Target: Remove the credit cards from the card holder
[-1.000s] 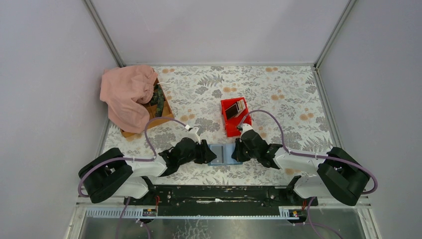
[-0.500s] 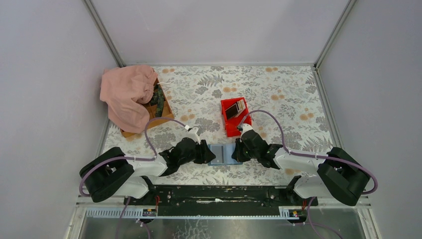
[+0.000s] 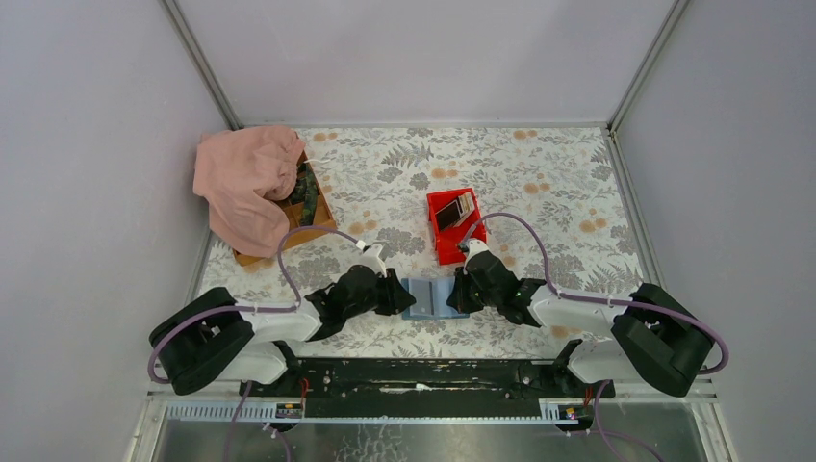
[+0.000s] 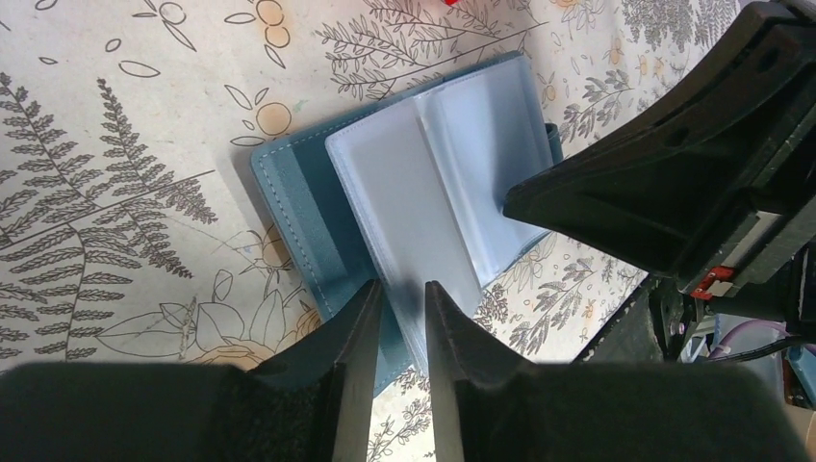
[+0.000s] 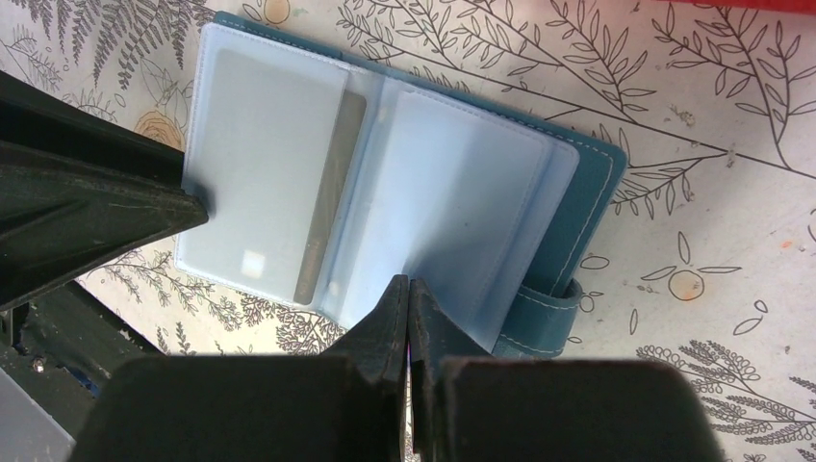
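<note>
From above, the card holder (image 3: pixel 424 298) lies open between the left hand (image 3: pixel 413 295) and right hand (image 3: pixel 451 294), the red bin (image 3: pixel 449 248) just beyond it holding credit cards (image 3: pixel 454 212). The left wrist view shows the left hand narrowly parted astride the holder's near sleeve edge, grip uncertain, probably to tease its contents out. The right wrist view shows the right hand closed, seemingly pinning the holder's sleeves; 1 card (image 5: pixel 274 183) sits inside.

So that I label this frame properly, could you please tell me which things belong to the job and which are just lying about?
Job: open card holder; white card in its sleeve; cards in the red bin.
Lying about: pink cloth; wooden box partly under it.
</note>
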Motion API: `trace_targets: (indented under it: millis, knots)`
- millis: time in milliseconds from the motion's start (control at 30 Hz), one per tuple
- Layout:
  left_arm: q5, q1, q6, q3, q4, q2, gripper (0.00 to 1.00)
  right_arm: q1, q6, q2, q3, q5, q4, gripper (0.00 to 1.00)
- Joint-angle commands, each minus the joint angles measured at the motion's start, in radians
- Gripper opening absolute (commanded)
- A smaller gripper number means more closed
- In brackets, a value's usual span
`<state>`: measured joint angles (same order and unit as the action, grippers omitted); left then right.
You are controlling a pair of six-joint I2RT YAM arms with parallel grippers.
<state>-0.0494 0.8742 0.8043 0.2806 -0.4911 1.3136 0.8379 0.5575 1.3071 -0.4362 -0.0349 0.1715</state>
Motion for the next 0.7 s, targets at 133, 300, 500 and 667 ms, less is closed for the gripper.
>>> trace_targets:
  millis: [133, 300, 500, 667]
  knots:
    - [-0.009, -0.007, -0.016, 0.035, 0.023, -0.037, 0.30, 0.005, -0.011, 0.014, 0.005, 0.021, 0.010, 0.00]
    - [0.025, -0.006, -0.027, 0.038, 0.081, -0.069, 0.44, 0.006, -0.013, 0.014, 0.003, 0.021, 0.010, 0.00]
    - [0.023, -0.006, -0.029, 0.044, 0.087, -0.070, 0.48, 0.005, -0.015, 0.021, 0.000, 0.019, 0.013, 0.00]
    - [0.009, -0.006, -0.029, 0.053, 0.063, -0.037, 0.47, 0.006, -0.015, 0.021, 0.000, 0.021, 0.011, 0.00]
